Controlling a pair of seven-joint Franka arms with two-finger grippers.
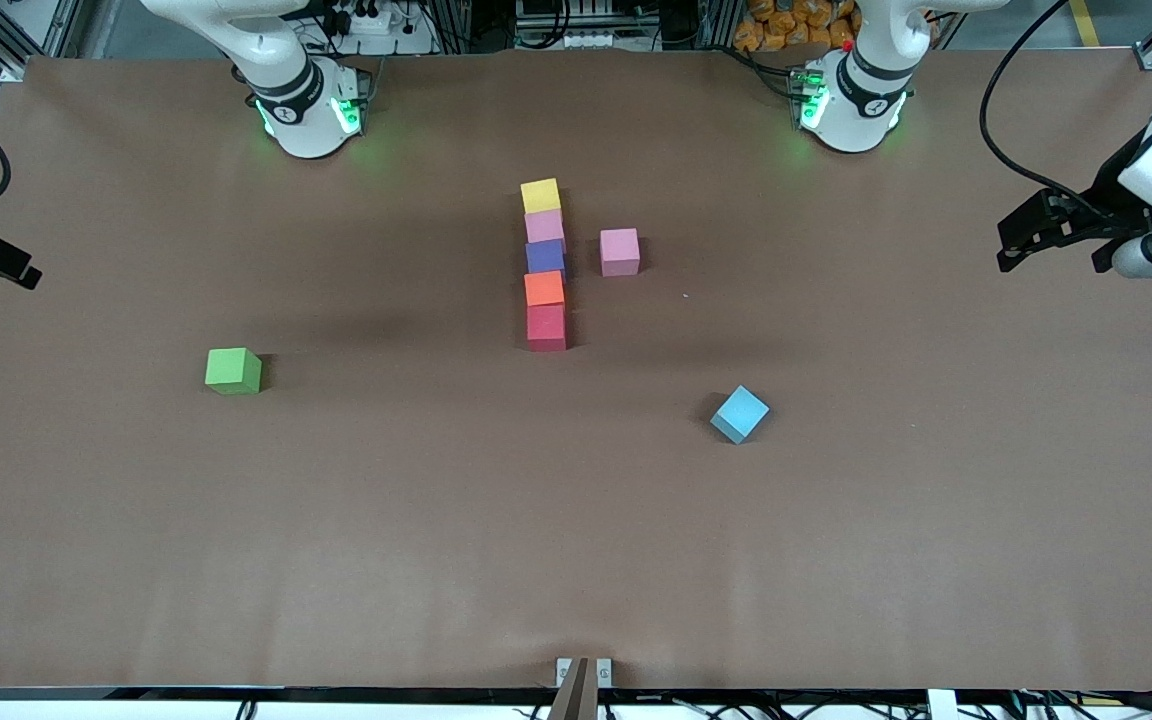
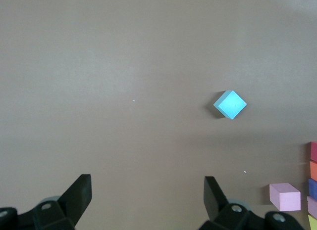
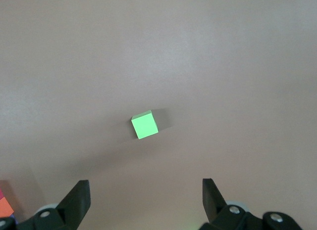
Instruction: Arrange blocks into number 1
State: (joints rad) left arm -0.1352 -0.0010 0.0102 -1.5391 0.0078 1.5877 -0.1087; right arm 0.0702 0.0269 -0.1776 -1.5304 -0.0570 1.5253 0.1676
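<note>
Five blocks touch in a column at mid-table: yellow (image 1: 540,194) farthest from the front camera, then pink (image 1: 544,225), blue (image 1: 545,256), orange (image 1: 544,288) and red (image 1: 546,327) nearest. A second pink block (image 1: 619,250) stands apart beside the blue one, toward the left arm's end. The green block (image 1: 233,370) lies alone toward the right arm's end. The light blue block (image 1: 739,413) sits turned, toward the left arm's end. My left gripper (image 2: 147,179) hangs open and empty high over bare table, short of the light blue block (image 2: 230,104). My right gripper (image 3: 145,182) is open and empty, high up, short of the green block (image 3: 144,126).
Brown paper covers the table (image 1: 436,550). The two arm bases (image 1: 306,110) (image 1: 856,100) stand at the table's edge farthest from the front camera. A small clamp (image 1: 583,675) sits at the table's edge nearest to that camera.
</note>
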